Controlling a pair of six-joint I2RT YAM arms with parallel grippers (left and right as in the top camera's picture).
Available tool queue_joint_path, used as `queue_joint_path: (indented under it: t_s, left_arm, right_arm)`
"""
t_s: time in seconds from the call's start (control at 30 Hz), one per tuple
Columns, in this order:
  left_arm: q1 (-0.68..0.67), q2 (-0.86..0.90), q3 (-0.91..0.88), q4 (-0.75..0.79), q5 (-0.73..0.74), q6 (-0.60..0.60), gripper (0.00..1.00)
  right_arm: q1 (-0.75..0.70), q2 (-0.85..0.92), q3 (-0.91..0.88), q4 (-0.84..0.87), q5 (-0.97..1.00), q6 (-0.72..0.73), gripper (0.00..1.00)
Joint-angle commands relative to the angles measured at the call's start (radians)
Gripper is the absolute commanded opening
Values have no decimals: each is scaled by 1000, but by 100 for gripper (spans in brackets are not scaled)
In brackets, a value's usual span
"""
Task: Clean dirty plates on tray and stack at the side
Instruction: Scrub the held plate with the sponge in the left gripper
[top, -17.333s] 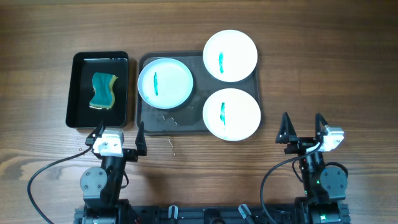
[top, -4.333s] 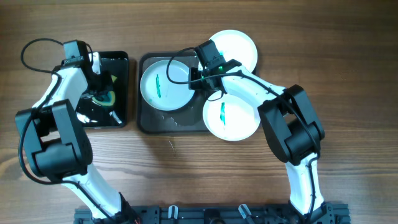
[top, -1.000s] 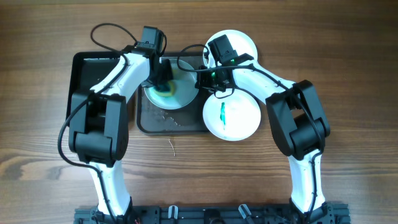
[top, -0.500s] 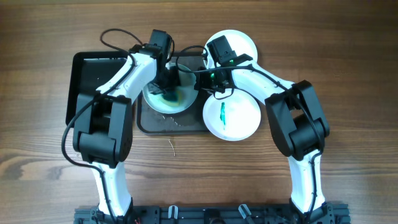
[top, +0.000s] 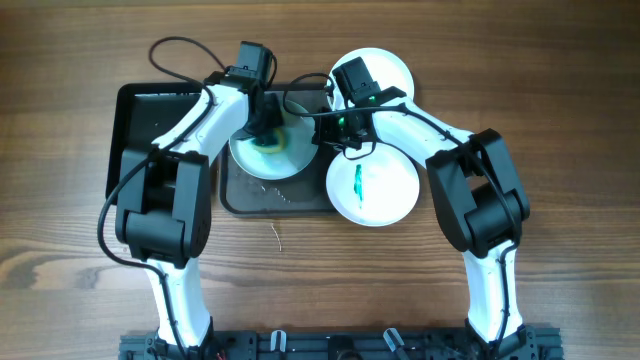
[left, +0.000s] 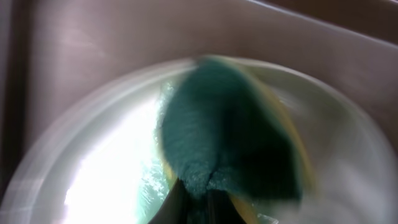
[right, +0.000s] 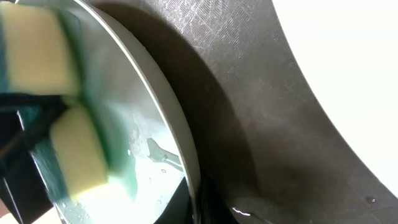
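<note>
On the dark grey tray (top: 240, 196) lies a white plate (top: 262, 160), wet and smeared green. My left gripper (top: 268, 128) is shut on a green and yellow sponge (left: 224, 143) and presses it on this plate (left: 93, 180). My right gripper (top: 320, 134) is shut on the plate's right rim (right: 180, 143), one finger inside and one outside; the sponge (right: 68, 155) shows beyond it. Two more white plates rest at the tray's right side: one at the back (top: 390, 68), partly hidden by the right arm, and one in front (top: 372, 185) with a green streak.
A black basin (top: 135, 150) stands left of the tray, partly under the left arm. Both arms reach across the table from the front edge. Bare wooden table lies in front of the tray and right of the plates.
The left gripper has rubbed the sponge to the right and back again across the plate. The right gripper has kept its hold on the rim.
</note>
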Motion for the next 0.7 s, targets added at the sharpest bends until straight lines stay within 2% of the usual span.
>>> queue_joint_path:
  t_s: [0.0,0.13,0.2,0.3,0.37,0.53,0.67]
  left_arm:
    - [15,22,-3,-100,-321,-87,4]
    - [-8,22,-3,-218,-164,-41,4]
    - [-23,22,-3,-241,-18,60,4]
    - [-46,22,-3,-248,284,267,4]
    - [-52,22,-3,-230,398,328,4]
    - [-36,22,-3,-114,434,322,4]
    - [-6,22,-3,-7,359,255,4]
  right_arm:
    - [0,36,-15,-12,9,-3,4]
    - [0,36,-15,-11,16,-3,4]
    - [0,36,-15,-12,16,-3,4]
    - [0,36,-15,-12,16,-3,4]
    - [0,36,-15,-12,16,-3,4]
    - [0,36,-15,-13,16,-3,4]
    - [0,36,-15,-13,16,-3,4]
